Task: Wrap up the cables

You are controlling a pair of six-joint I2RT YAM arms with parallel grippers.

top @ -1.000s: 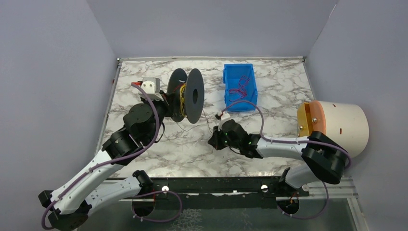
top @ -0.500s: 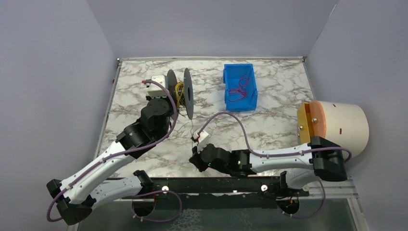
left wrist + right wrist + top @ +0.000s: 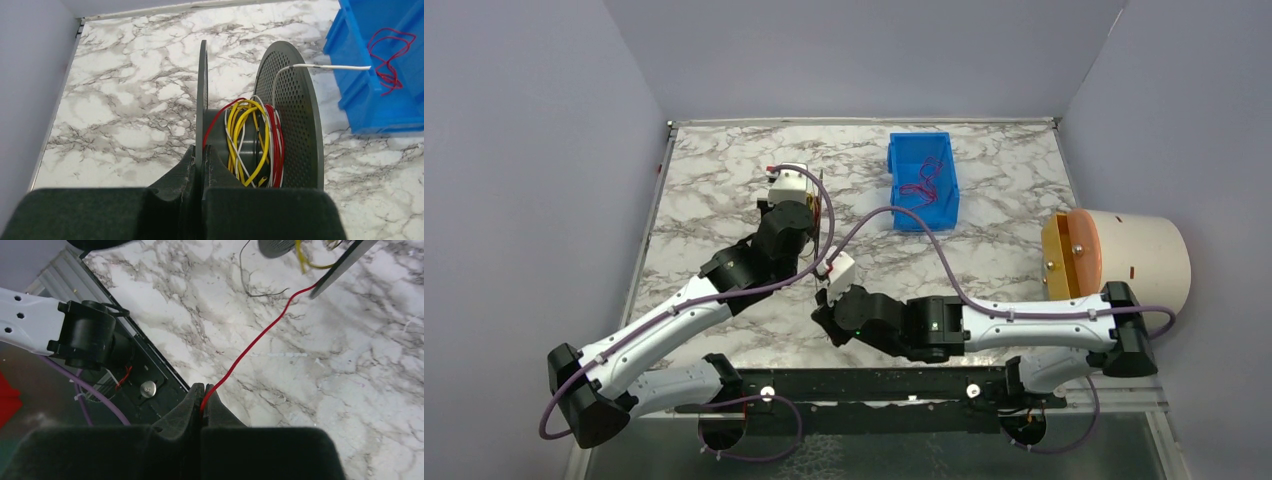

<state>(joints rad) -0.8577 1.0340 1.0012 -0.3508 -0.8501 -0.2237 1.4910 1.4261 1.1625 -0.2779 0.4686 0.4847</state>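
Right pincer (image 3: 201, 392) retreated, clamped shut on red cable (image 3: 255, 340)

Top view: high at the near side, covering the whole table (image 3: 694, 180). Left wrist: close behind the spool (image 3: 295, 115), facing away. Right wrist: close, looking down; the spool's rim is probably shared.

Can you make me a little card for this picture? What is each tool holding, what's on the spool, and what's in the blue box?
Left tool: shut on the spool's thin disc
Right tool: shut on a red wire that runs to the spool
On the spool: yellow, red and white wires
Blue bin: loose red wires
Table: marble top
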